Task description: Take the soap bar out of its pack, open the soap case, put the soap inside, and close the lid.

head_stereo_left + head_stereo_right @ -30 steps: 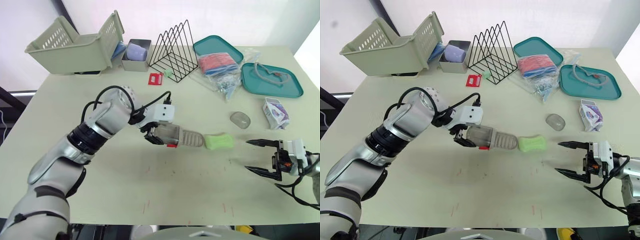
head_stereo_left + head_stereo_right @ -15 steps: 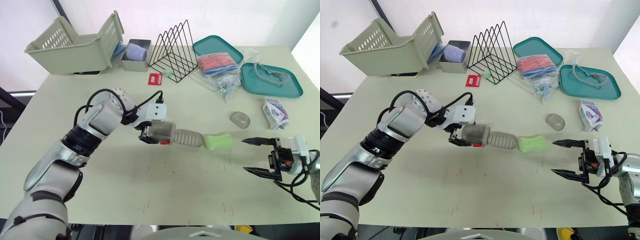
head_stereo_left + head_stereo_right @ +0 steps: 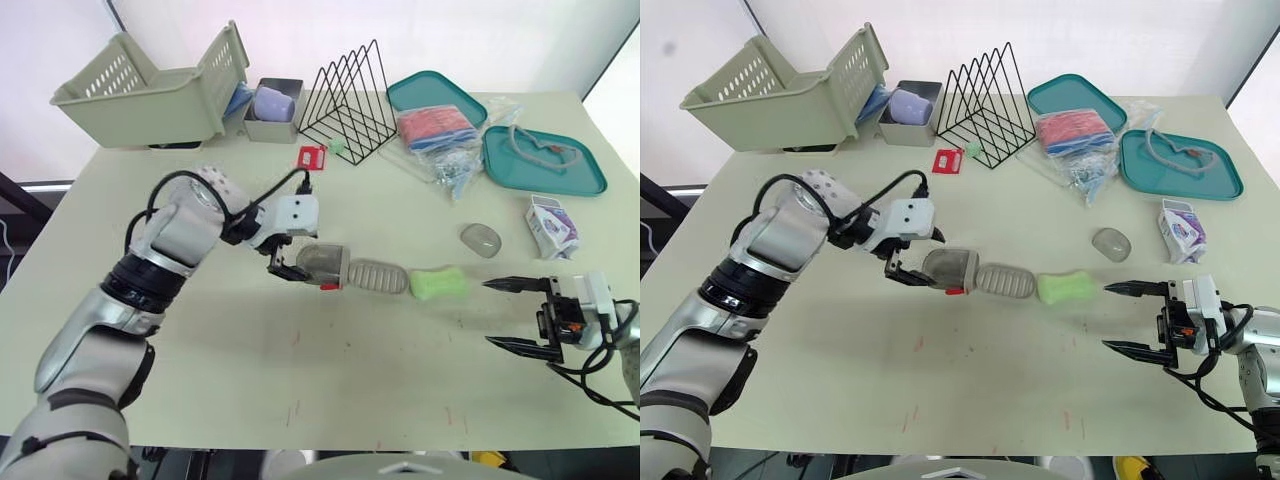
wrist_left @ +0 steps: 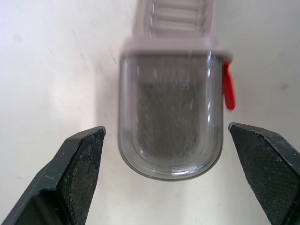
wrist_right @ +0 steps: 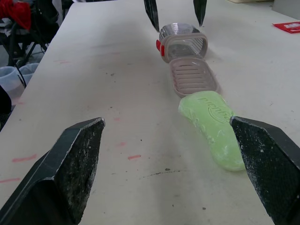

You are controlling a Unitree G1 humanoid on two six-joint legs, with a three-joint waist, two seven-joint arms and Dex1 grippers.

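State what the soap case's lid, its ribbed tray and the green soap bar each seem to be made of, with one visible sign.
Soap case lid: probably hard clear plastic, slightly frosted; its inside shows through the walls.
Ribbed tray: likely moulded plastic, opaque beige-grey and matt, with raised ribs.
Soap bar: solid pale-green soap, smooth and waxy-looking, lettering pressed into its top.

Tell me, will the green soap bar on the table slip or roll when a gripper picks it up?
The green curved soap bar looks smooth and rounded, so it may slip in a pinch. It lies flat and long, so rolling seems unlikely. It looks solid, so it is probably stiff.
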